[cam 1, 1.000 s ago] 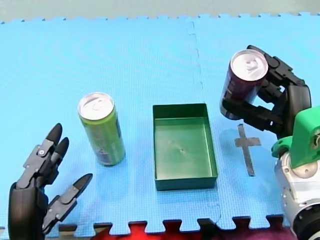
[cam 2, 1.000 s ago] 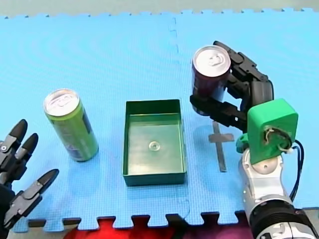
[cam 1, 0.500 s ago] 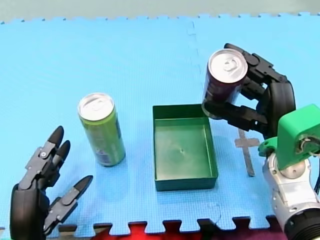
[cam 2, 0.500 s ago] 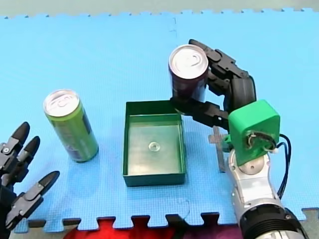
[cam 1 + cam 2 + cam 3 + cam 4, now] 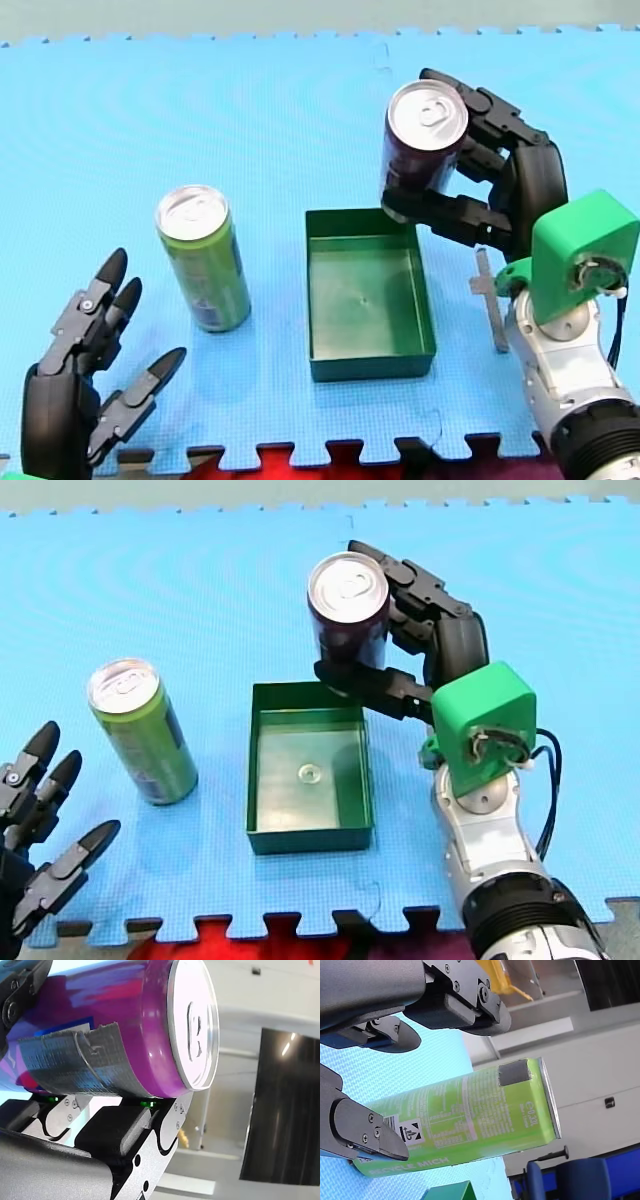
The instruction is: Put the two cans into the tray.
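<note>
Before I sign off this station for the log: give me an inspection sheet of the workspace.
Surface: blue foam mat, with a grey tape cross right of the tray.
Job's things: green tray holds no can; green can stands upright on the mat, left of the tray; purple can is held up near the tray's far edge.
Clutter: nothing seen.
Hands: right hand fingers shut on the purple can; left hand open, at the mat's near left.
Cables: black cable by the right wrist.
Surroundings: red strip at the mat's near edge.

Left robot hand [image 5: 72, 392], right robot hand [image 5: 508, 172] black; green wrist housing [image 5: 585, 255], silver forearm [image 5: 560, 368].
</note>
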Robot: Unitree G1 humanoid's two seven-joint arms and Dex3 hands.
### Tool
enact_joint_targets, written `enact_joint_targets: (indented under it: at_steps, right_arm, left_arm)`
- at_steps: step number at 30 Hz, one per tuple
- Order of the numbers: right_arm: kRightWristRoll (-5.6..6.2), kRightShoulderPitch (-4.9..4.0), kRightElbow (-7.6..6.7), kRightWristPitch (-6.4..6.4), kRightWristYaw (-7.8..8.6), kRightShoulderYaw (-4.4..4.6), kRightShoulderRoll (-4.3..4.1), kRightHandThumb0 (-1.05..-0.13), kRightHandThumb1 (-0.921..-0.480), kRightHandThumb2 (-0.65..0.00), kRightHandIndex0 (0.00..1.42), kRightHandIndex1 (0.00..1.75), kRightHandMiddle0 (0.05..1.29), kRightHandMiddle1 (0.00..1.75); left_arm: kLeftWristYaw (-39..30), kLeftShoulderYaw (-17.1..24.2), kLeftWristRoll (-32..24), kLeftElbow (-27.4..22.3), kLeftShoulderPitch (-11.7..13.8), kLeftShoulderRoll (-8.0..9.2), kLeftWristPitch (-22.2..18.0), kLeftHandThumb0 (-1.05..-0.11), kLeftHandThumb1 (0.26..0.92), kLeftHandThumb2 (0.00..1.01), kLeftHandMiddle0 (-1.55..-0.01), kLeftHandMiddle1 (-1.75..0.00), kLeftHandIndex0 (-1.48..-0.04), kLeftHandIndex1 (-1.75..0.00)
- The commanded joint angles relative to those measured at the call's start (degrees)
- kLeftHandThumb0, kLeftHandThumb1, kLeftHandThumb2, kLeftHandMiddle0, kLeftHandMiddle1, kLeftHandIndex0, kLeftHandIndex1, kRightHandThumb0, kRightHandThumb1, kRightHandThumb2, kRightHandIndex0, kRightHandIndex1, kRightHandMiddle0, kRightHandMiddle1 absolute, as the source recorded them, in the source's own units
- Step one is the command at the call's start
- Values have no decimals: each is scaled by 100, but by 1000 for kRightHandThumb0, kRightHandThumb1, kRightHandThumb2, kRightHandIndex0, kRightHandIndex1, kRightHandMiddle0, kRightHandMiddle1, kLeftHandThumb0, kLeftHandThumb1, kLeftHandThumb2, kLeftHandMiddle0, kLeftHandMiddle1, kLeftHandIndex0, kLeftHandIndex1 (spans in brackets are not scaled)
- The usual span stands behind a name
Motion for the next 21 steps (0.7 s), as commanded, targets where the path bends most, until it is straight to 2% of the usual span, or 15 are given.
enact_joint_targets:
  at_steps: [1, 6, 8, 13, 18, 21]
  right_arm:
    - [26, -137, -45, 66, -37, 5, 33, -410, -719, -1, 1312, 0, 1188, 0]
    - [94, -201, -178, 411, -46, 11, 129, -416, -722, -1, 1313, 1, 1181, 0]
    - [81, -206, -218, 510, -52, 36, 158, -416, -721, -1, 1314, 1, 1180, 0]
    - [15, -168, -306, 749, -90, 129, 250, -425, -720, 0, 1313, 0, 1176, 0]
    - [8, -122, -234, 917, -55, 199, 324, -434, -718, 0, 1314, 1, 1173, 0]
    - [-60, -75, -288, 1077, -117, 261, 348, -439, -718, 0, 1314, 0, 1167, 0]
  left_arm:
    - [11, 18, -20, 53, -32, 33, -47, -944, 845, 0, -433, 0, -375, 0]
    - [-6, 13, -46, 59, -39, 26, -71, -941, 842, 0, -430, 0, -372, 0]
    - [-11, 15, -58, 56, -43, 30, -68, -938, 842, 0, -430, 0, -371, 0]
    - [-7, 19, -61, 65, -51, 48, -69, -937, 842, 0, -429, 0, -370, 0]
    - [9, 16, -41, 43, -33, 48, -75, -939, 844, 1, -428, 0, -369, 0]
    - [8, 12, -39, 32, -24, 46, -82, -938, 845, 1, -428, 0, -369, 0]
